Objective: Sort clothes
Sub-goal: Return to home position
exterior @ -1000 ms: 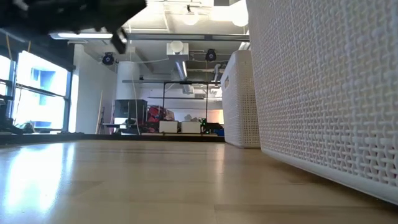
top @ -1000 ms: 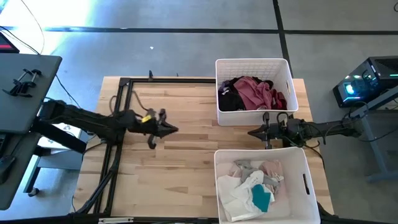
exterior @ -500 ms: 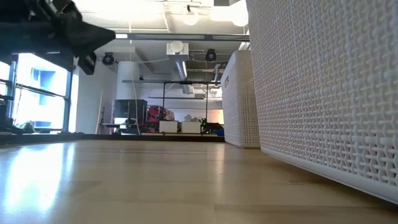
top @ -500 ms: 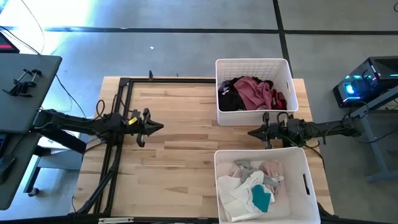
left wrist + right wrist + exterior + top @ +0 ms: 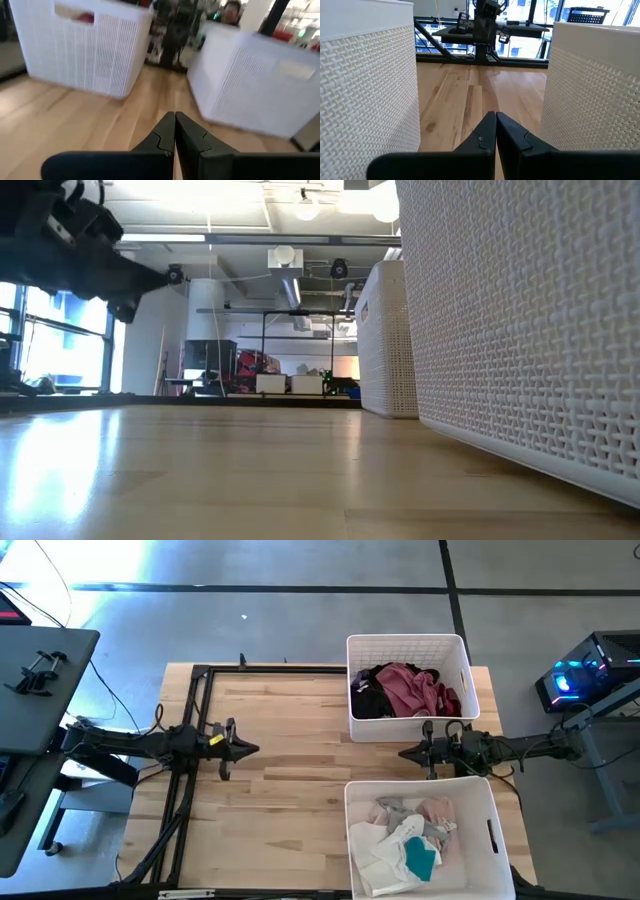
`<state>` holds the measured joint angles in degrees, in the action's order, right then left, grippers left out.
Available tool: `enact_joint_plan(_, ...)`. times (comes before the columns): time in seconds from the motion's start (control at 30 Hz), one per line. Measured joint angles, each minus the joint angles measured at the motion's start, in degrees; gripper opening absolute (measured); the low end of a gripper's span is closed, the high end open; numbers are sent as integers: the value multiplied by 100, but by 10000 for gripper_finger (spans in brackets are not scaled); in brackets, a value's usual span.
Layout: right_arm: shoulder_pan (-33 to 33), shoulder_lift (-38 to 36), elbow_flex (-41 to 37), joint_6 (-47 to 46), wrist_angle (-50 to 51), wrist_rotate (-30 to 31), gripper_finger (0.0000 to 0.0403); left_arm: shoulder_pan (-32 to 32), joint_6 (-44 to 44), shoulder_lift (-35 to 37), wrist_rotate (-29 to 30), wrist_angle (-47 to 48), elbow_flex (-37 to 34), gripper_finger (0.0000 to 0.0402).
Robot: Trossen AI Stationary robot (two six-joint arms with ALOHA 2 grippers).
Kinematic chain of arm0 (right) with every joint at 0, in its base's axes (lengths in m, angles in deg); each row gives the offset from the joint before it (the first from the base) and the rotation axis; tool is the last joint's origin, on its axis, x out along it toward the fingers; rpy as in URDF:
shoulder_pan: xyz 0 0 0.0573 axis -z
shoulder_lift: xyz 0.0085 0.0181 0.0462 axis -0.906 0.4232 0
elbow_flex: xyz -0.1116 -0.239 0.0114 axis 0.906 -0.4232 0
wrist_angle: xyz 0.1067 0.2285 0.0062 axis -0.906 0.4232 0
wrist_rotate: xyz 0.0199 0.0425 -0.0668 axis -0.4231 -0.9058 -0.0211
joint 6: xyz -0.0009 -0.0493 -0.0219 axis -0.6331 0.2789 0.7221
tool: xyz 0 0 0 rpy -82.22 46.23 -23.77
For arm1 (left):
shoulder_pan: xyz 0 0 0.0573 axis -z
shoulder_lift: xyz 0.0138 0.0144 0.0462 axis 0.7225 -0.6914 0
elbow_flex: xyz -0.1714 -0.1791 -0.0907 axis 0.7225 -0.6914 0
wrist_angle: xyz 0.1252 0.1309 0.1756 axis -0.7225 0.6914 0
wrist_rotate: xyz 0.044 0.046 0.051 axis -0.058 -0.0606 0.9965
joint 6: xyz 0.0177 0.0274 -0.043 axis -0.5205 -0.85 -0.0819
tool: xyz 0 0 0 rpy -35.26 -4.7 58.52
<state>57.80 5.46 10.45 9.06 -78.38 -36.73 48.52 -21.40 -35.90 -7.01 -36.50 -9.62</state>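
The clothes (image 5: 415, 688) all lie inside two white bins on the right side of the table (image 5: 290, 800). In the high view the far bin (image 5: 408, 638) holds a heap of maroon fabric (image 5: 430, 695) with a black garment (image 5: 368, 702) tucked against its left wall. The near bin (image 5: 490, 802) holds paler pieces: a white garment (image 5: 383, 852) low on the left, a teal piece (image 5: 421, 860) lying on top of it, a grey piece (image 5: 390, 808) and a pale pink one (image 5: 436, 810) toward the far side. The right end effector (image 5: 403, 752) hangs over the strip of bare wood between the two bins, its arm reaching in from the table's right edge. In its wrist view the fingers (image 5: 485, 131) are pressed together tip to tip with nothing between them, and a woven bin wall stands on either side. The left end effector (image 5: 250, 750) is over the left part of the table, well apart from both bins and just beside the black metal frame (image 5: 190, 720) that lies on the wood there. Its fingers (image 5: 164, 130) likewise meet at the tips and grip nothing, pointing across the bare boards toward the bins. In the low view the left arm (image 5: 95, 245) shows dark at the upper left, clear of the tabletop, while the near bin's wall (image 5: 520, 330) fills the right side.
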Motion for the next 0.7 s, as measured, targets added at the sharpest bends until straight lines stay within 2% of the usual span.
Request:
enact_joint_plan(0.23,0,0,0,0,0,0,0,0,0,-4,-4,487,0,0)
enact_joint_plan(0.57,0,0,0,-2,0,2,0,1,0,-2,-4,520,0,0)
enact_joint_plan(0.7,0,0,0,-3,0,4,0,178,-2,443,-37,695,4,0)
